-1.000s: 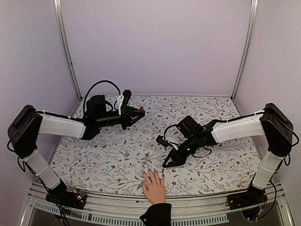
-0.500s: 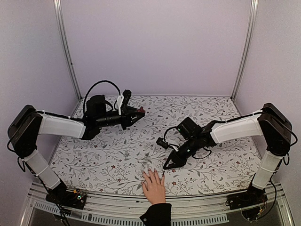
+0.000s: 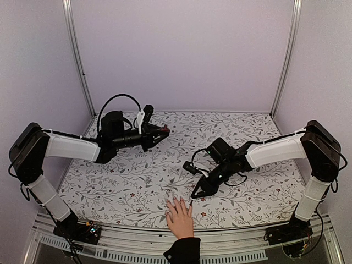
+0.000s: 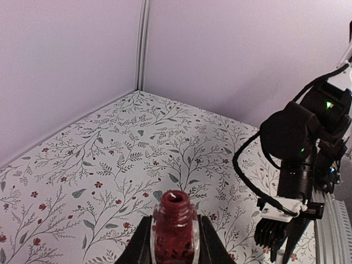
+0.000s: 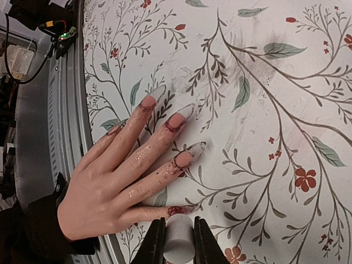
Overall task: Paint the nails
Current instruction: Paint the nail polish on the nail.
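Note:
A light-skinned hand with a black cuff lies flat at the table's near edge. Its long, clear nails point away, and dark-red smears mark the fingertips. My right gripper is shut on a white cap, right above the lowest finger's red-smeared nail. The brush under the cap is hidden. In the top view this gripper hovers just beyond the fingertips. My left gripper is shut on an uncapped dark-red bottle, raised at the back left.
The floral tablecloth covers the table. Lilac walls with metal corner posts close in three sides. A metal rail runs along the near edge beside the hand. The right arm's black wrist and cable show in the left wrist view.
The right arm has shifted slightly left and down toward the hand's fingertips. The left arm and the hand have stayed still.

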Tool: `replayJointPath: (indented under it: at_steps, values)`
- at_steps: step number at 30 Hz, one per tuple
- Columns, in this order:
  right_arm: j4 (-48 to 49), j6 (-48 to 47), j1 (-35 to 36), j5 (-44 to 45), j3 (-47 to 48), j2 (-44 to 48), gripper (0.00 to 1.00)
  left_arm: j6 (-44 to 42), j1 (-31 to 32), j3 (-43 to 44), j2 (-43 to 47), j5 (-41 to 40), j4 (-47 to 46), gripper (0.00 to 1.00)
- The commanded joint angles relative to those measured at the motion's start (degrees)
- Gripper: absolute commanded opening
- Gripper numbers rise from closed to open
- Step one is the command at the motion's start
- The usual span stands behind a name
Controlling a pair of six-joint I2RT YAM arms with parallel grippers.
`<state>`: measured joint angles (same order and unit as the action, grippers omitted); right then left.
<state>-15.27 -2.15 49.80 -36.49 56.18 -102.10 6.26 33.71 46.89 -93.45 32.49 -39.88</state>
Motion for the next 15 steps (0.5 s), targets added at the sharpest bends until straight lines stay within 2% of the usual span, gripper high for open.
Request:
replayJointPath:
  at_steps: [1,15]
  values:
    - [0.15,0.48,-0.32,1.13,-0.09,-0.75,0.00,-0.25,-0.74,-0.12,0.36,-0.13,-1.08,0.00]
    - [0.01,0.83,-0.38,2.94,0.50,-1.38,0.00,-0.32,-0.70,-0.09,0.31,-0.28,-0.99,0.00]
